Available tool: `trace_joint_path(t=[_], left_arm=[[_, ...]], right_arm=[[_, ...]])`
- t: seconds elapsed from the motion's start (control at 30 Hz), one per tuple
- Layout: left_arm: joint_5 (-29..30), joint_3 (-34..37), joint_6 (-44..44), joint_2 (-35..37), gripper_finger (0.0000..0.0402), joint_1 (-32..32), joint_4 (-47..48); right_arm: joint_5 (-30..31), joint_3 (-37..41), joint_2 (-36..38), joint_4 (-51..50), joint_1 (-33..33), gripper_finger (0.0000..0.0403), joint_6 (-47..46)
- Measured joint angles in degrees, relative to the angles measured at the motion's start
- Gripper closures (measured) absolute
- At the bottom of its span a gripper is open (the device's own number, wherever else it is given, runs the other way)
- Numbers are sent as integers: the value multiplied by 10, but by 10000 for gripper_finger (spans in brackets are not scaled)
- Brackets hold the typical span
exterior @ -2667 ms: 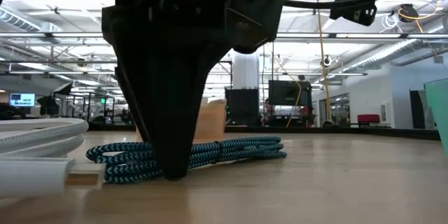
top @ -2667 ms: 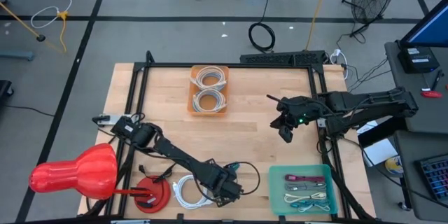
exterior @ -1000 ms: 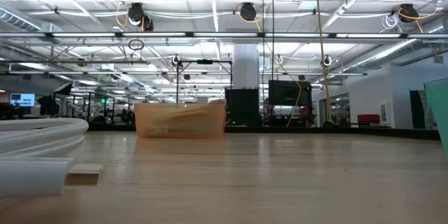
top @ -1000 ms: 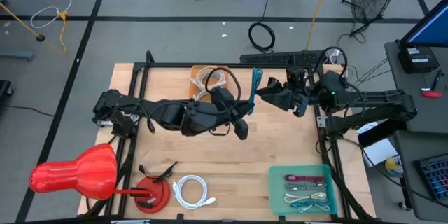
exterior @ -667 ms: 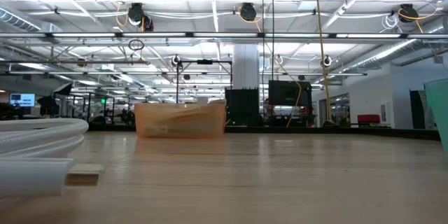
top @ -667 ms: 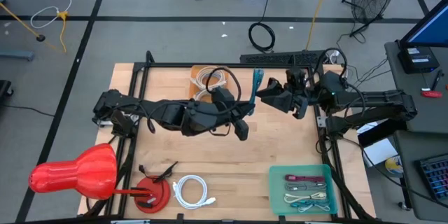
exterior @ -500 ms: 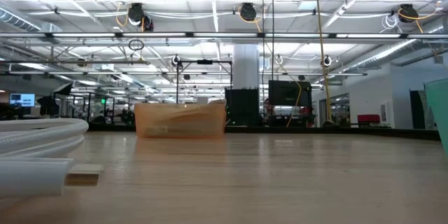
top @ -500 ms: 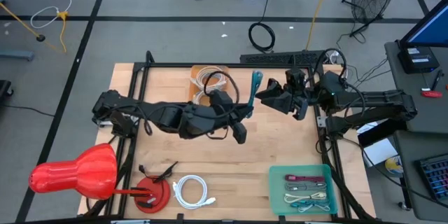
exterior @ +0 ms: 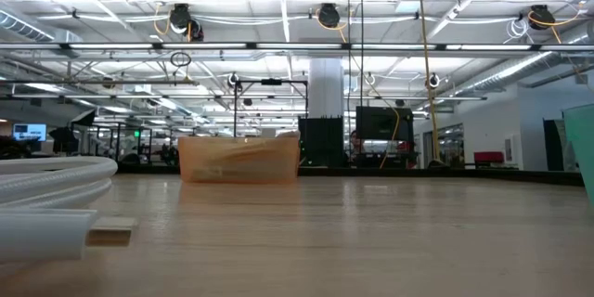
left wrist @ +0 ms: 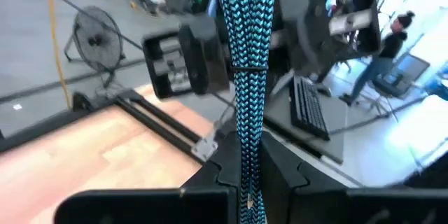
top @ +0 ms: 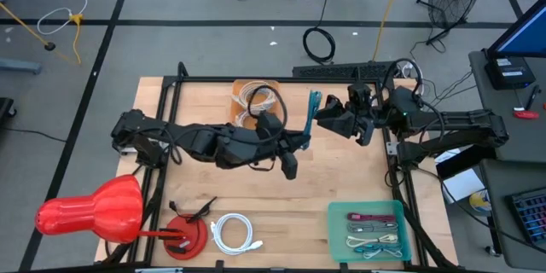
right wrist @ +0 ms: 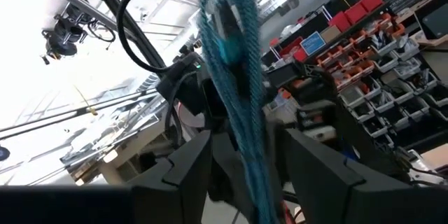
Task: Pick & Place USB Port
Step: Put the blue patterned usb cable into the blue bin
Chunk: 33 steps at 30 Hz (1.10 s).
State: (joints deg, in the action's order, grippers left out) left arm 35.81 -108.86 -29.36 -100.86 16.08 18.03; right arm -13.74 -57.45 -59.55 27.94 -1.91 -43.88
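Observation:
The USB cable [top: 312, 109] is a teal-and-black braided bundle tied by a dark band [left wrist: 249, 67]. It is held high above the middle of the table. My left gripper [top: 304, 134] reaches in from the table's left and is shut on it [left wrist: 245, 182]. My right gripper [top: 322, 118] comes from the table's right and is open. Its two fingertips are close to the bundle's free part [right wrist: 241, 105]; I cannot tell whether they touch it. Neither arm shows in the low view. My left gripper pinches one end of the cable bundle [left wrist: 246, 159] between its two fingers. The bundle stands up from the fingertips, across the fingers, in front of the right gripper. It is lifted clear of the table and stays stiff, not drooping.
An orange bin [top: 255, 111] with white coiled cables stands at the far middle. A green tray [top: 334, 232] with several cables is at the near right. A loose white coil [top: 232, 232], a round red stand [top: 186, 237] and a red bulb-shaped thing [top: 90, 212] lie near left.
My left gripper has lifted the cable high off the table and brought it toward the right gripper. The right arm has risen and its gripper has opened, fingers apart close to the bundle.

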Motion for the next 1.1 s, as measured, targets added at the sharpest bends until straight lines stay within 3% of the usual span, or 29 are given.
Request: trace_joint_path(t=[0.2, 0.47, 0.97, 1.1], left_arm=[[-37, 1, -7, -17, 379, -15, -8], [-42, 0, -3, -16, 379, -20, -14], [-76, 0, 1, -18, 379, -25, -19], [-129, 0, -1, -10, 329, -27, 1]], right_arm=[[1, 0, 0, -3, 0, 234, 0], [2, 0, 0, -11, 0, 239, -3], [-1, 0, 0, -17, -7, 376, -2], [-11, 0, 0, -23, -8, 383, -4]])
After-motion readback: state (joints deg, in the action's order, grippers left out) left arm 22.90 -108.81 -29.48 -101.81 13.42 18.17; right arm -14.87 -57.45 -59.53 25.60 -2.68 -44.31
